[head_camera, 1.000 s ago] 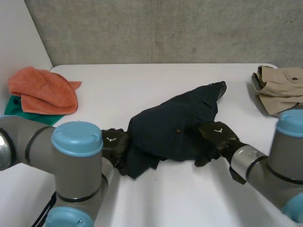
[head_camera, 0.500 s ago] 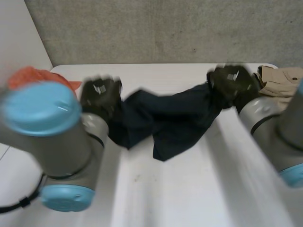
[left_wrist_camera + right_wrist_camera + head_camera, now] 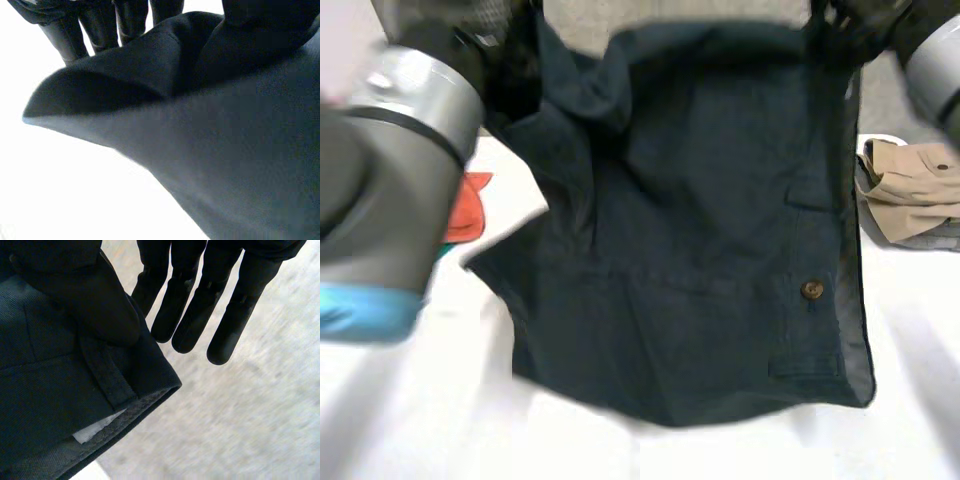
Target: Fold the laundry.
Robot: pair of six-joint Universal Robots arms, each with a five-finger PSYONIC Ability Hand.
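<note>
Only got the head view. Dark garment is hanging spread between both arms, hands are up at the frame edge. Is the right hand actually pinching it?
Observer: Yes. In the right wrist view the right hand has its thumb pressed on a corner of the dark garment, right beside a belt loop. The fingers are straight and reach past the cloth edge.
Operator: And the left?
Observer: In the left wrist view a fold of the cloth runs up between the thumb and the straight fingers of the left hand.
Operator: Anything to tell inside from outside?
Observer: A white tag peeks out under the edge at the right hand's corner.
</note>
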